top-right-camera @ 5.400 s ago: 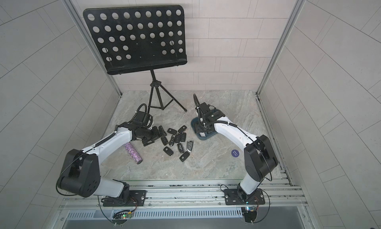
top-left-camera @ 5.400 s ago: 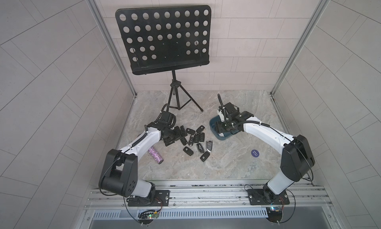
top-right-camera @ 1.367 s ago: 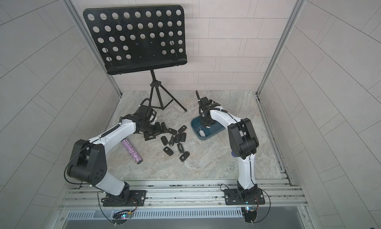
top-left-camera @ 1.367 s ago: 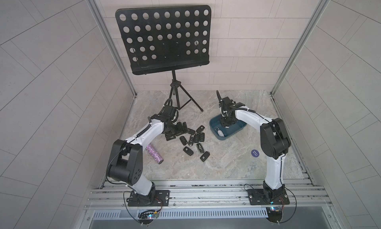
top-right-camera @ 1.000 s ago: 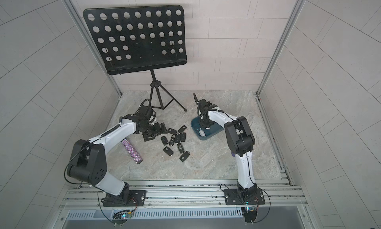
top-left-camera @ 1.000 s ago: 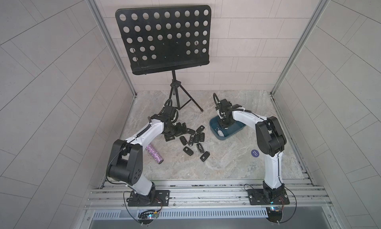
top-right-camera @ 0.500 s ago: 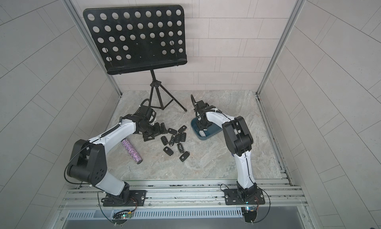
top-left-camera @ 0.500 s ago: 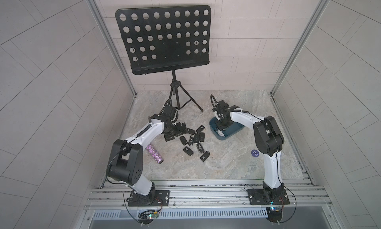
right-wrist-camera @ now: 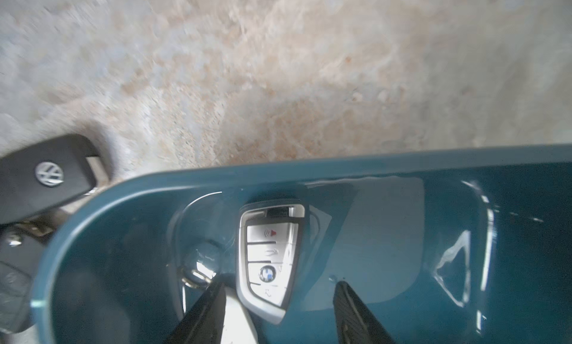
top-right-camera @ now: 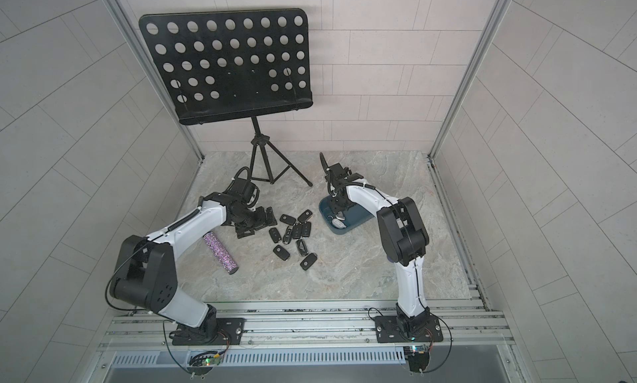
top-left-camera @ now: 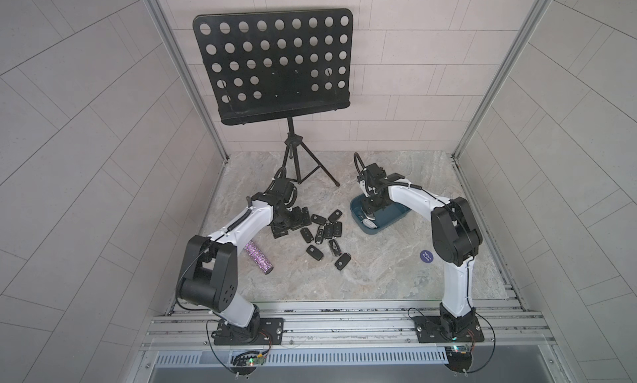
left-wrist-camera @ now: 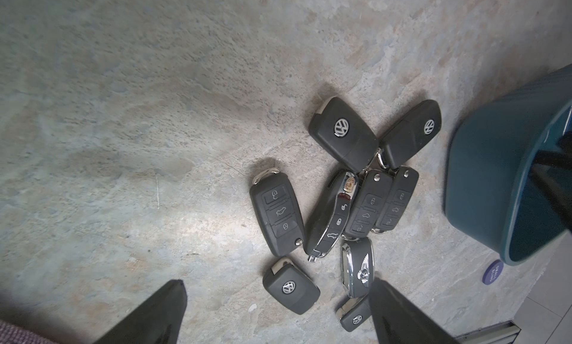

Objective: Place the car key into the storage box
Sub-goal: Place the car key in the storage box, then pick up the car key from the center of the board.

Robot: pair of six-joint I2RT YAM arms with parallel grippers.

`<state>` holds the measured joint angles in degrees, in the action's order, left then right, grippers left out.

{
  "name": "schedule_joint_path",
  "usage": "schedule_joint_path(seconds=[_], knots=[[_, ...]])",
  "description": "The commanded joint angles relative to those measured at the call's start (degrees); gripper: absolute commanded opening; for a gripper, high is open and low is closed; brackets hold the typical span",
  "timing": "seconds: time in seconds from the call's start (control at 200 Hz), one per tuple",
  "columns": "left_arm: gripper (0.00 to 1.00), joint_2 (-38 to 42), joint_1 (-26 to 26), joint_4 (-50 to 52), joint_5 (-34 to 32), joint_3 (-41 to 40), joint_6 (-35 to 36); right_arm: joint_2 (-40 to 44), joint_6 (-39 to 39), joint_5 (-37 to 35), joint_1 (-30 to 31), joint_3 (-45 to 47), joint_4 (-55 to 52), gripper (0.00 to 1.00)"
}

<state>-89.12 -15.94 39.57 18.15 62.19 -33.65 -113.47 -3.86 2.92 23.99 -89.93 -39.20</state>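
Key (right-wrist-camera: 268, 262) lies flat on the floor of the box (right-wrist-camera: 340, 164), which sits right of centre in both top views. Its long axis runs straight out from the right jaws toward the box wall, its near end between them. Those jaws stand parted, one just beside the key, the other clear; released, I judge. Right arm (top-left-camera: 412, 198) dips steeply into the box. Left jaws hang wide and empty at the edge of the fobs (left-wrist-camera: 368, 203) on the desk (left-wrist-camera: 123, 110)
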Motion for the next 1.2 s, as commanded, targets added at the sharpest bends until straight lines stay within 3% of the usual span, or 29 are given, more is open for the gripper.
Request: schedule_joint_path(seconds=[0.0,0.4,0.806,1.191], knots=[[1.0,1.99,-0.6,2.03,-3.08,-0.63,-1.97,6.95,-2.5,0.39,-0.01,1.05,-1.42,0.63],[0.98,-2.91,-4.36,8.13,-11.86,3.95,-9.53,22.99,-11.21,15.51,0.01,15.9,4.94,1.0],[0.96,-12.81,-7.41,7.28,-12.35,7.36,-17.34,32.75,-16.0,24.23,0.12,28.84,7.86,1.0],[0.9,-18.11,-9.16,4.2,-13.83,10.12,-18.4,36.22,-15.77,23.36,0.32,30.5,6.18,1.0]])
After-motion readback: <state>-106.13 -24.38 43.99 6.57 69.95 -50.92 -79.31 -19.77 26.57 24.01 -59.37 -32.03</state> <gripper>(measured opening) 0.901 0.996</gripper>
